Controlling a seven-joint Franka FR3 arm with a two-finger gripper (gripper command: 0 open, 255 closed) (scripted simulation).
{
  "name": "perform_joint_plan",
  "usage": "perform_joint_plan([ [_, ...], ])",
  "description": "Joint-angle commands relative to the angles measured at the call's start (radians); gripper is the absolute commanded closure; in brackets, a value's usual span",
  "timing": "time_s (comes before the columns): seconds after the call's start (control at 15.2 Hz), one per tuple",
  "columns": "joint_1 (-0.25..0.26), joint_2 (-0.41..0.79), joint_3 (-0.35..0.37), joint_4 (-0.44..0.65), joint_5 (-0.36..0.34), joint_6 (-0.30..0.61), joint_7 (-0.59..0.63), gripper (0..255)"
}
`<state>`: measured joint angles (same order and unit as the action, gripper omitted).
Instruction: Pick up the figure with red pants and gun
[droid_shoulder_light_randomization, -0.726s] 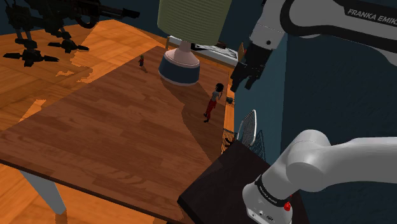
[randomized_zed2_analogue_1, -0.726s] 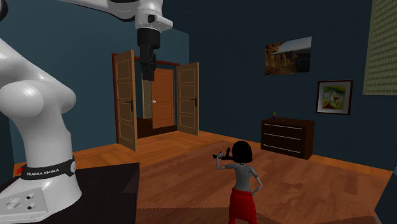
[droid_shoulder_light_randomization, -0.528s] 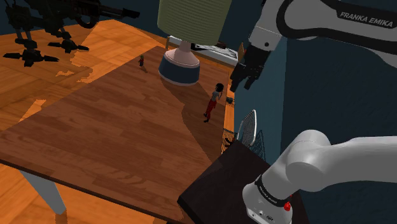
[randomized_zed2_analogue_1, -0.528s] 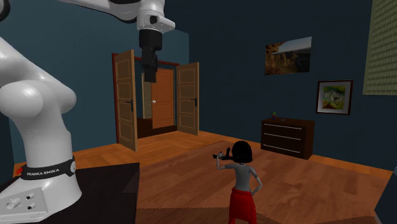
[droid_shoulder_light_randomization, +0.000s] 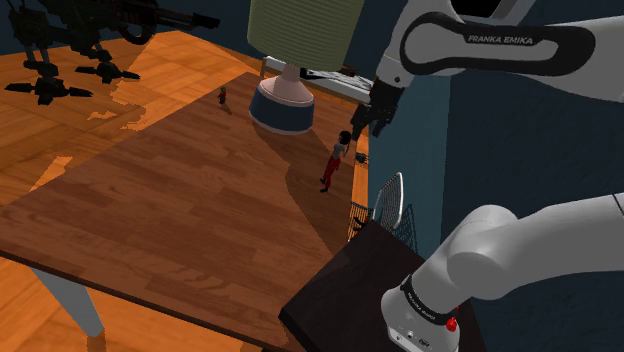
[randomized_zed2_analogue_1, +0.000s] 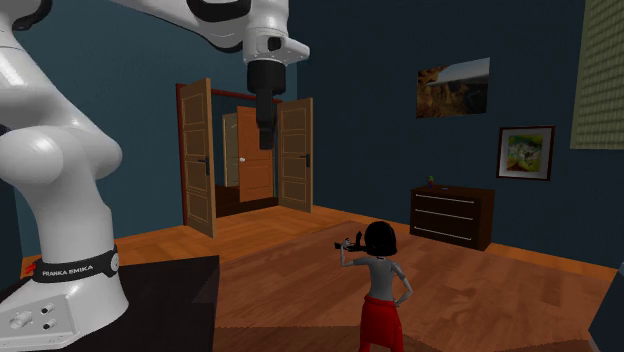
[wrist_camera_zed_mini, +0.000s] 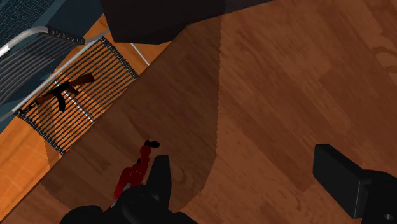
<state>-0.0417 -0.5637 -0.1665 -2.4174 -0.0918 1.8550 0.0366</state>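
The counter is a broad top with a wood grain. The gripper hangs above the counter edge nearest the black stand, its fingers spread wide with nothing between them. The figure stands upright on the counter just below the gripper and slightly to one side, in red pants, a pale top and black hair, with a dark gun raised in front.

Farther onto the counter, beyond the gripper, sits a lamp with a rounded base and a greenish shade. An orange wood floor surrounds the counter, and the walls are dark blue. In the second exterior view, open wooden doors stand behind the gripper, and a dark dresser and two framed pictures lie past the figure, whose legs are cut off by the frame.

In the wrist view the figure sits just outside one finger, which covers part of it. A slatted rack past the counter's edge carries a small rifle shape. A tiny dark object far across the counter is too small to identify.
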Motion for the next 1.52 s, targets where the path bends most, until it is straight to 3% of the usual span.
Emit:
perform_joint_plan([
  [0.0, -0.012, 0.05, -0.03, 0.006, -0.018, 0.057, -0.032, 0],
  [0.59, -0.042, 0.33, -0.146, 0.131, -0.026, 0.263, -0.168, 0],
  [1.19, -0.083, 0.644, -0.224, 0.352, 0.08, 0.396, -0.336, 0],
  [1.45, -0.088, 0.673, -0.223, 0.34, 0.093, 0.437, -0.346, 0],
])
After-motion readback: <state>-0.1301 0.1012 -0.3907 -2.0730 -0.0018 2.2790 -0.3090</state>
